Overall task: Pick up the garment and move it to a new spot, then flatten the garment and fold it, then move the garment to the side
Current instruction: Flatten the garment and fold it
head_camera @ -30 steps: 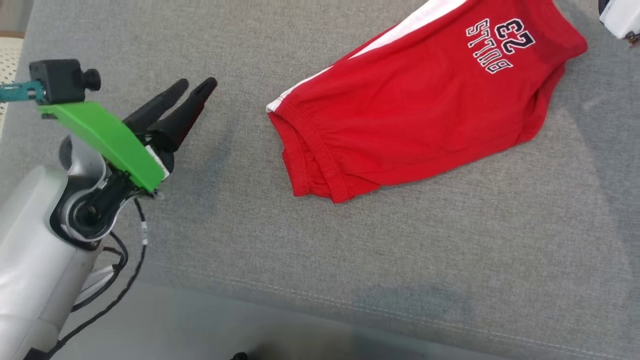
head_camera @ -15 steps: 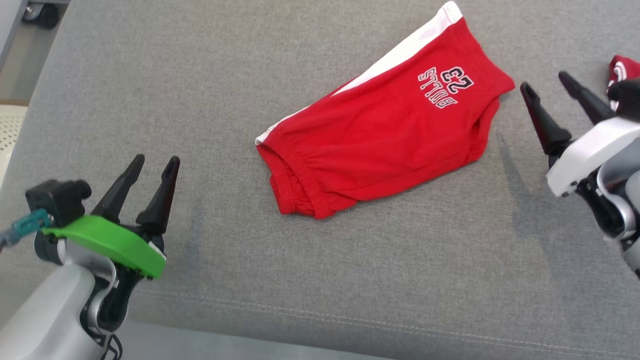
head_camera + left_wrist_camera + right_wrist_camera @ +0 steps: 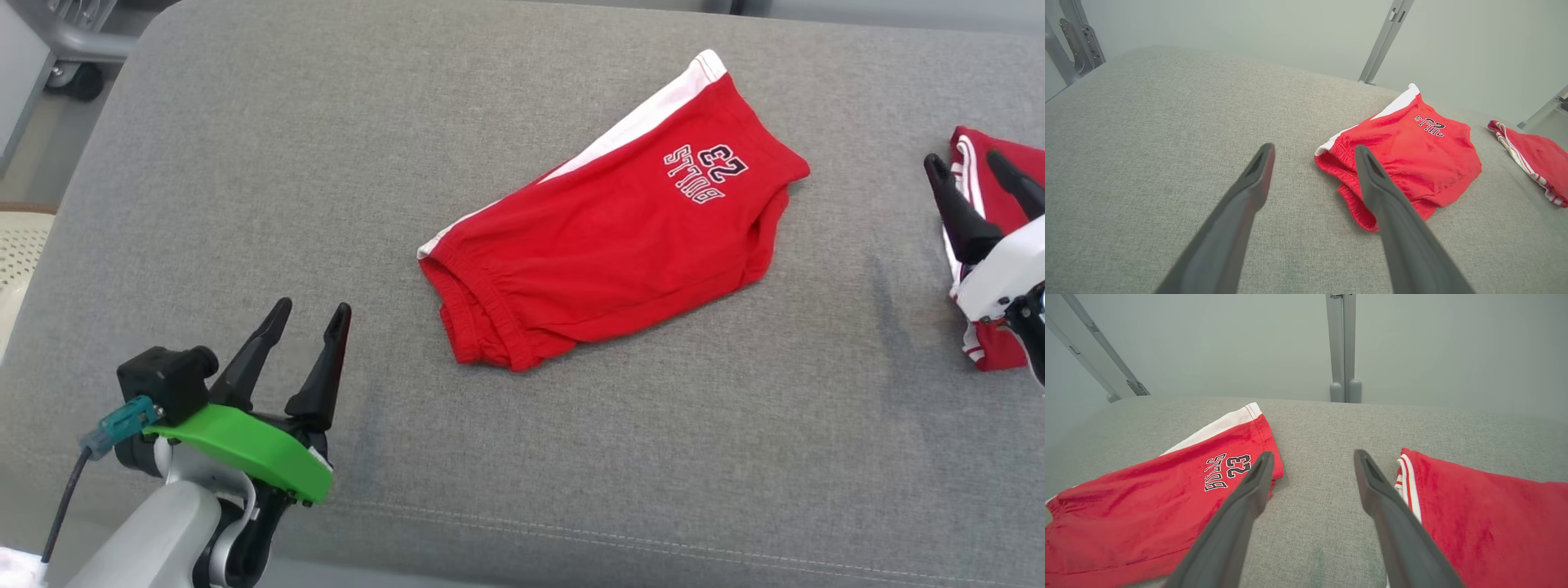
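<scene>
Two claws gape wide, empty: left claw (image 3: 313,306), right claw (image 3: 962,159), over the grey surface (image 3: 245,163). Red shorts (image 3: 604,237) lie between them, untouched; second red garment (image 3: 988,192) just right of right claw.

Bright, even, diffuse light leaves only faint soft shadows on the grey fabric-covered counter (image 3: 571,457); both wrist views bow at their edges; the head view is crisp.
</scene>
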Robot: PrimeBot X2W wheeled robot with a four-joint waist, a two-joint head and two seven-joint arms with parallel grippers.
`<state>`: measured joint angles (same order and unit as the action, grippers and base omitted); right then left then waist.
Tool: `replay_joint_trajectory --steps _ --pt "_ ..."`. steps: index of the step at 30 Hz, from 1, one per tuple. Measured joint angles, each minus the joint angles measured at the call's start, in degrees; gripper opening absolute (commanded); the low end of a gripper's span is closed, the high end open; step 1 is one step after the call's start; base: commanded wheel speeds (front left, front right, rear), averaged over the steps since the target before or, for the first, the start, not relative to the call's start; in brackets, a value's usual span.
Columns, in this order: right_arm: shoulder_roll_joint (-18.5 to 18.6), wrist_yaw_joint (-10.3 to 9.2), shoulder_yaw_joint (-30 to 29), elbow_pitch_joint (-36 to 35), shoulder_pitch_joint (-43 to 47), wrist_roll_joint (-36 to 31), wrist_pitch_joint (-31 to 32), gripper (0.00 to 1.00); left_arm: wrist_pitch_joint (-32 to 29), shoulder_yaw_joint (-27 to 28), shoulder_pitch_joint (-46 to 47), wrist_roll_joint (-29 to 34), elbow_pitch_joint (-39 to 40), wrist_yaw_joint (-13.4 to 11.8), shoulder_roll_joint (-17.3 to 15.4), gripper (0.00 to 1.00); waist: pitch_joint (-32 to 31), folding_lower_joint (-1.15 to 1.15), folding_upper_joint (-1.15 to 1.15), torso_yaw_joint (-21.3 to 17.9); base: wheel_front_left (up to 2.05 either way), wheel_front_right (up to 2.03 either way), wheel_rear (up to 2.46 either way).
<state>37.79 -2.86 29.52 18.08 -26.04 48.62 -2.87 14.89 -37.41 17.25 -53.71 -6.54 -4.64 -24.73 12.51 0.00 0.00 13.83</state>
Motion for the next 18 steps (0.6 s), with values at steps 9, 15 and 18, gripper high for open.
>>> replay_joint_trajectory --steps 9,15,18 --pt "0.87 0.76 -1.68 3.55 -5.59 3.98 6.28 1.00 -0.22 0.57 0.09 4.12 4.02 -0.16 2.75 1.00 3.42 0.00 0.00 3.76 0.00 0.00 0.00" --pt "0.88 0.76 -1.48 5.33 -9.89 4.32 10.07 1.00 -0.89 -3.08 0.09 -1.08 2.61 1.51 9.22 1.00 6.66 0.00 0.00 6.83 0.00 0.00 0.00" --pt "0.15 0.86 -0.21 5.67 -12.15 3.97 11.54 1.00 -3.49 -4.24 0.10 -5.01 1.21 2.75 11.27 1.00 8.48 0.00 0.00 7.94 0.00 0.00 0.00"
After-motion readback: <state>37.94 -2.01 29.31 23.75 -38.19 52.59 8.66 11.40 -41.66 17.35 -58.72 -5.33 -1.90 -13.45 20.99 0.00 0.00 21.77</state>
